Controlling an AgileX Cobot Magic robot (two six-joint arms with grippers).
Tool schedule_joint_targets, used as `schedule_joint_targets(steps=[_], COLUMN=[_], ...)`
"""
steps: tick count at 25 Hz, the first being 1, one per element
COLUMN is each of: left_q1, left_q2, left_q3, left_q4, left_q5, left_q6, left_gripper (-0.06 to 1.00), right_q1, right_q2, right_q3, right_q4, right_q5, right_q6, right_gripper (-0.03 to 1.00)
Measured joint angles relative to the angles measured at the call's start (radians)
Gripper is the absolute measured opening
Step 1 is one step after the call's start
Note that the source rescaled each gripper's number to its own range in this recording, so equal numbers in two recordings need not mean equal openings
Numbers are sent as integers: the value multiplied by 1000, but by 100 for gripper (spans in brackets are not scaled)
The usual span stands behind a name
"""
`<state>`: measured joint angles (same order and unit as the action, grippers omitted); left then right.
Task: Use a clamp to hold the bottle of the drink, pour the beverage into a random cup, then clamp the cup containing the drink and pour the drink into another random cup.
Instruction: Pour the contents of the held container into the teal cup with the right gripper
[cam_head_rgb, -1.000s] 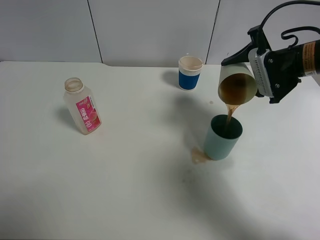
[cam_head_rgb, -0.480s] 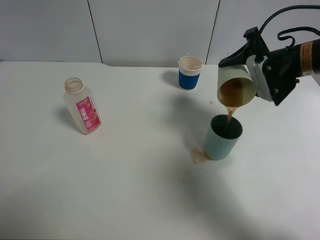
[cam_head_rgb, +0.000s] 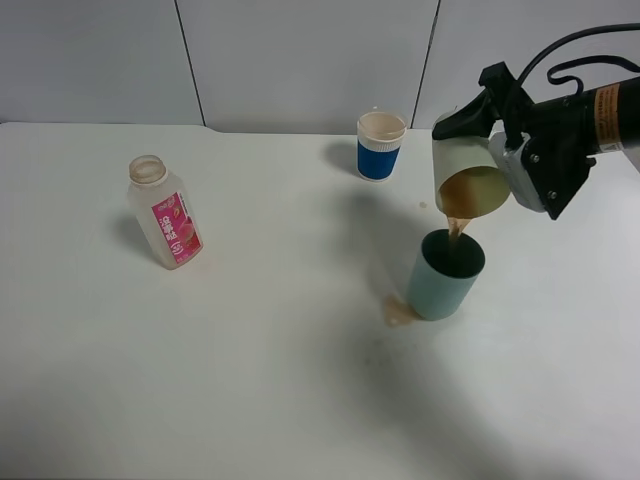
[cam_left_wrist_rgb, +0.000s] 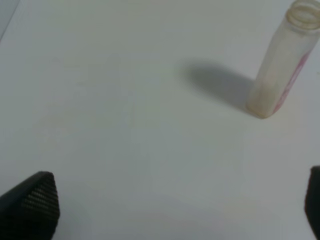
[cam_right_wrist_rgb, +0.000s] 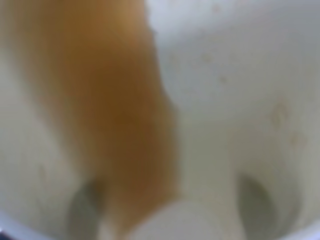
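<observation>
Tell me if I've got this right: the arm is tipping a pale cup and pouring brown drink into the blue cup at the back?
Not quite. The pale cup in the right tool is pouring into the teal cup just below it. The blue cup stands apart, farther back. The exterior high view shows this.

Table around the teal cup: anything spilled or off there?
Yes. A brown puddle lies on the table against the base of the teal cup, on its left side, so some drink missed. A small brown drop also sits farther back.
</observation>
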<state>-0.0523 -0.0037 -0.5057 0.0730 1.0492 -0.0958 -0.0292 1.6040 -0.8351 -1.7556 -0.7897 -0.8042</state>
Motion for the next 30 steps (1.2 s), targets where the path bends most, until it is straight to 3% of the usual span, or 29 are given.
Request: schedule_joint_targets(steps=[23, 26, 30], left_q1=[0, 0, 0], left_q2=[0, 0, 0], left_q3=[0, 0, 0], left_q4=[0, 0, 0], left_q5=[0, 0, 0], left_q6=[0, 0, 0], left_gripper=[100, 100, 100], right_q1=[63, 65, 65], right_q2=[0, 0, 0], right_q3=[0, 0, 0], right_q4=[6, 6, 6], right_q5=[1, 1, 11], right_q6=[-212, -155, 95], right_gripper=[0, 0, 0])
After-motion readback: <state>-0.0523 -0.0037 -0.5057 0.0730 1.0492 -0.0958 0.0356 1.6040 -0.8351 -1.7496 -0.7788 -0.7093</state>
